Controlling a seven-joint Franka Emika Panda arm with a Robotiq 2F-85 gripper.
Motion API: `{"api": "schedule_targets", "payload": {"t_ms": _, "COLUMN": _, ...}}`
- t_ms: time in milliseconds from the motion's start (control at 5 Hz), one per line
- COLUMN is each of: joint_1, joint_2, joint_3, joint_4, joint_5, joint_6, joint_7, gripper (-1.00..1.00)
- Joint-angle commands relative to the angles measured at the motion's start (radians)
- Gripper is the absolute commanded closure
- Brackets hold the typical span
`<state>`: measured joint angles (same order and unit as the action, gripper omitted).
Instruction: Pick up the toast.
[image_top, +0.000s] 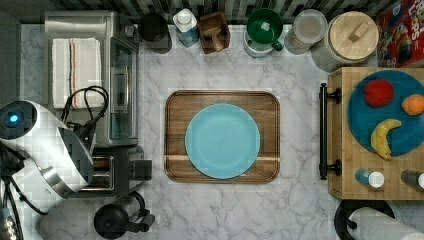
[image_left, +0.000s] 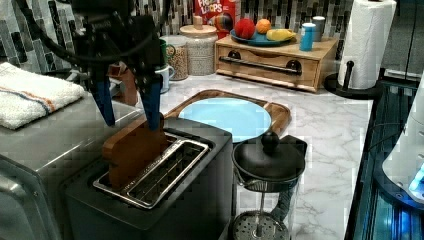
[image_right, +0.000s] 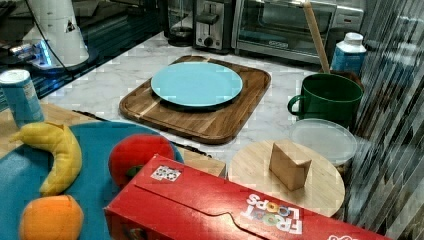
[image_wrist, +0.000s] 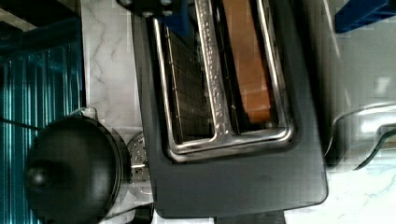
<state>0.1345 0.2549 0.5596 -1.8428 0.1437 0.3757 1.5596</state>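
Observation:
The toast (image_left: 132, 150) is a reddish-brown slice standing upright in the toaster's (image_left: 200, 190) slot on the toaster-oven side, about half of it above the rim. The wrist view shows the toast (image_wrist: 247, 65) edge-on as a brown strip, and the neighbouring slot is empty. My gripper (image_left: 131, 123) hangs open just above the slice, with one blue finger (image_left: 104, 102) on each side of its top edge. The finger nearer the plate reaches down to the slice's top corner. In the wrist view the blue fingers (image_wrist: 362, 13) straddle the toast's slot.
A black French press (image_left: 267, 165) stands right beside the toaster. A blue plate (image_top: 222, 141) lies on a wooden tray (image_top: 175, 100) mid-counter. The toaster oven (image_top: 120, 90) carries a folded striped towel (image_left: 30, 95). Jars, a green mug (image_top: 264, 27) and a fruit board line the back.

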Motion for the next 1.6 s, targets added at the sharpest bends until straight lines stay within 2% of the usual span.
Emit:
{"api": "schedule_targets", "payload": {"t_ms": 200, "joint_1": 0.129, "joint_2": -0.006, "joint_3": 0.115, "joint_4": 0.013, "joint_5": 0.03, "joint_6": 0.042, "joint_7": 0.085, "gripper": 1.0}}
{"api": "schedule_targets", "payload": {"t_ms": 600, "joint_1": 0.112, "joint_2": -0.002, "joint_3": 0.107, "joint_4": 0.038, "joint_5": 0.037, "joint_6": 0.031, "joint_7": 0.096, "gripper": 1.0}}
{"api": "schedule_targets", "payload": {"t_ms": 800, "joint_1": 0.1, "joint_2": -0.057, "joint_3": 0.094, "joint_4": 0.043, "joint_5": -0.003, "joint_6": 0.016, "joint_7": 0.079, "gripper": 1.0}}
{"api": "schedule_targets", "payload": {"t_ms": 1000, "joint_1": 0.017, "joint_2": -0.178, "joint_3": 0.087, "joint_4": -0.006, "joint_5": 0.11, "joint_6": 0.036, "joint_7": -0.036, "gripper": 1.0}}
{"api": "schedule_targets", "payload": {"t_ms": 1200, "joint_1": -0.051, "joint_2": -0.233, "joint_3": 0.052, "joint_4": 0.012, "joint_5": 0.176, "joint_6": -0.022, "joint_7": -0.123, "gripper": 1.0}}
{"api": "schedule_targets", "payload": {"t_ms": 1400, "joint_1": -0.085, "joint_2": -0.27, "joint_3": 0.005, "joint_4": 0.018, "joint_5": 0.133, "joint_6": -0.079, "joint_7": -0.177, "gripper": 1.0}}
{"api": "schedule_targets", "payload": {"t_ms": 1600, "joint_1": -0.148, "joint_2": -0.334, "joint_3": -0.062, "joint_4": -0.065, "joint_5": 0.136, "joint_6": -0.089, "joint_7": -0.315, "gripper": 1.0}}
